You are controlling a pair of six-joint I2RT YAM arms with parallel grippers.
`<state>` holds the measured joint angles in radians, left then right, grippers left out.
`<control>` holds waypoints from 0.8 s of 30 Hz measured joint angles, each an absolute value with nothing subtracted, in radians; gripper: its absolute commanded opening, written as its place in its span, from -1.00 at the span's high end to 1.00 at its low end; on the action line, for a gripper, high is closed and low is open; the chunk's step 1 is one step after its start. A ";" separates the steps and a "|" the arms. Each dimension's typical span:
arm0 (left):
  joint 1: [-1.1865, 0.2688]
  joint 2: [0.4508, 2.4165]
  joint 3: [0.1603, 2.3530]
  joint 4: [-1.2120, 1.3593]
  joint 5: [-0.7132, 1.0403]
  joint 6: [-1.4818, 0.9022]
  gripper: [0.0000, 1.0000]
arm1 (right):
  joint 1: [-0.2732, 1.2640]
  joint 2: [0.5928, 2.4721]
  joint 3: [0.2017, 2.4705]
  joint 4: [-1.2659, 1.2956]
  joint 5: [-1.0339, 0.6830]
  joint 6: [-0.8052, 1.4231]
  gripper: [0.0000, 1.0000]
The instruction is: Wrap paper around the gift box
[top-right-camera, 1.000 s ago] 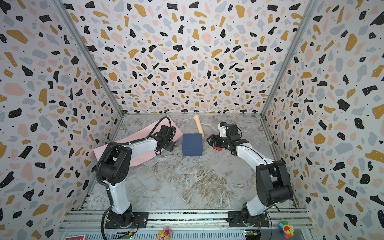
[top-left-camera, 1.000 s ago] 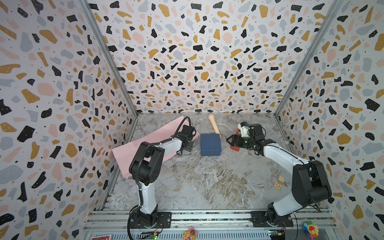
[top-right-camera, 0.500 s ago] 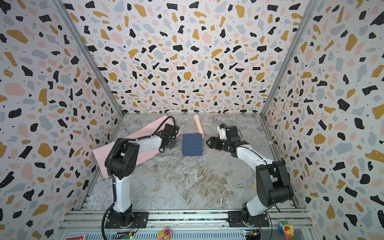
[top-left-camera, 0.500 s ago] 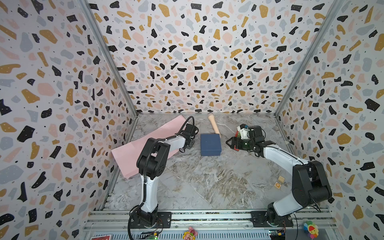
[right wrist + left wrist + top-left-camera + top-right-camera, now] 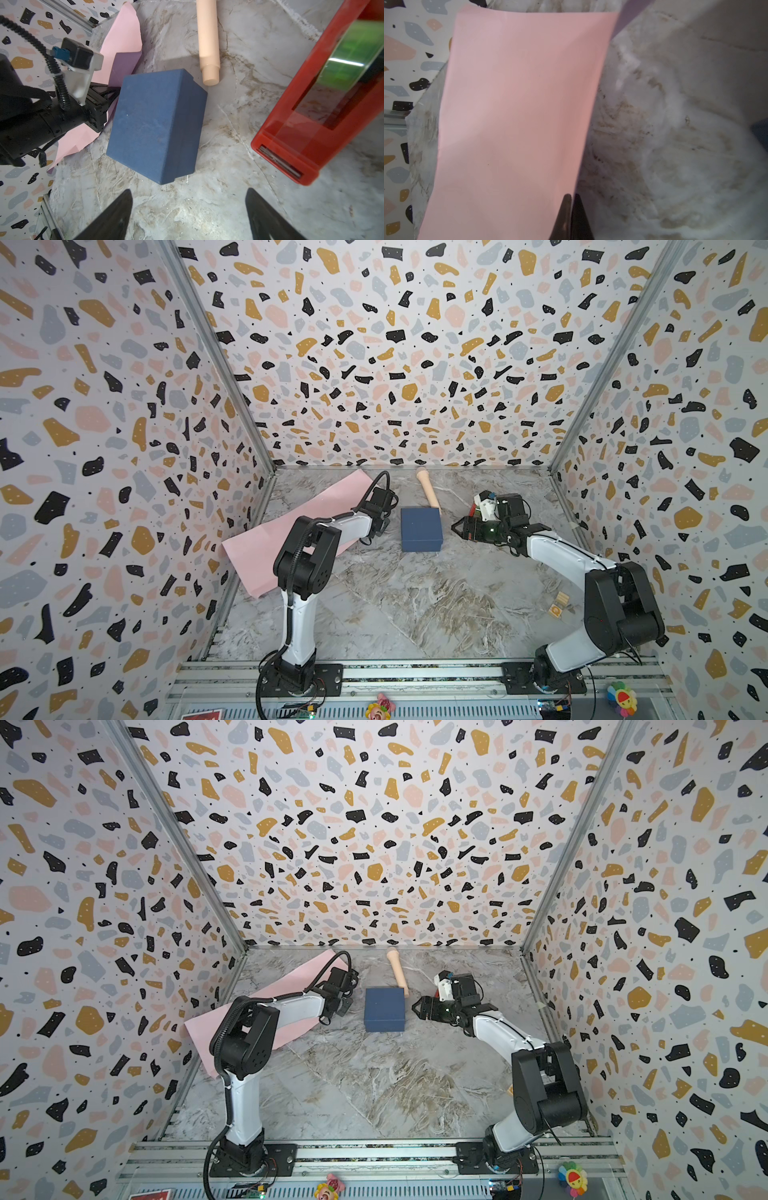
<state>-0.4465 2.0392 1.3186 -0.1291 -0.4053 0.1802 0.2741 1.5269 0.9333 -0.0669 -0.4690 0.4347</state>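
Observation:
The navy gift box (image 5: 420,529) (image 5: 384,1009) (image 5: 158,124) sits flat on the marble floor at mid-back. Left of it the paper (image 5: 316,506) (image 5: 291,981) (image 5: 122,31) lies pink face up, running diagonally to the left wall. Its lilac underside shows at a curled corner by the box. My left gripper (image 5: 379,529) (image 5: 338,1006) (image 5: 571,197) is shut on the paper's long edge (image 5: 517,114) just left of the box. My right gripper (image 5: 456,528) (image 5: 415,1008) (image 5: 188,190) stands open just right of the box, holding nothing.
A beige toy microphone (image 5: 428,489) (image 5: 207,41) lies behind the box, its end near the box's back right corner. A red tape dispenser (image 5: 311,104) stands beside my right wrist. Small wooden blocks (image 5: 559,605) lie at the right wall. Patterned walls enclose three sides.
My left gripper has closed on the paper's edge, and its arm has swung towards the box. The right gripper has barely moved and stays open.

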 measured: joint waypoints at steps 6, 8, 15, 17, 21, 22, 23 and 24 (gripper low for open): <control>-0.446 1.816 1.177 -0.076 -0.442 0.068 1.00 | 0.274 1.417 0.885 -0.090 -0.506 0.467 -0.72; -0.447 1.680 1.099 -0.038 -0.402 0.010 1.00 | 0.274 1.377 0.885 -0.113 -0.510 0.469 -0.73; -0.591 1.210 0.794 0.142 -0.263 -0.181 1.00 | 0.255 1.290 0.891 -0.207 -0.543 0.467 -0.74; -0.679 1.118 0.712 0.168 -0.242 -0.197 1.00 | 0.244 1.266 0.891 -0.222 -0.551 0.474 -0.74; -0.818 0.991 0.590 0.144 -0.207 -0.217 1.00 | 0.208 1.231 0.904 -0.226 -0.587 0.498 -0.75; -0.845 0.972 0.576 0.131 -0.203 -0.225 1.00 | 0.196 1.232 0.915 -0.225 -0.597 0.504 -0.75; -0.870 0.953 0.563 0.123 -0.199 -0.233 1.00 | 0.184 1.234 0.925 -0.225 -0.606 0.509 -0.75; -0.906 0.934 0.551 0.118 -0.196 -0.252 1.00 | 0.173 1.236 0.936 -0.226 -0.609 0.514 -0.74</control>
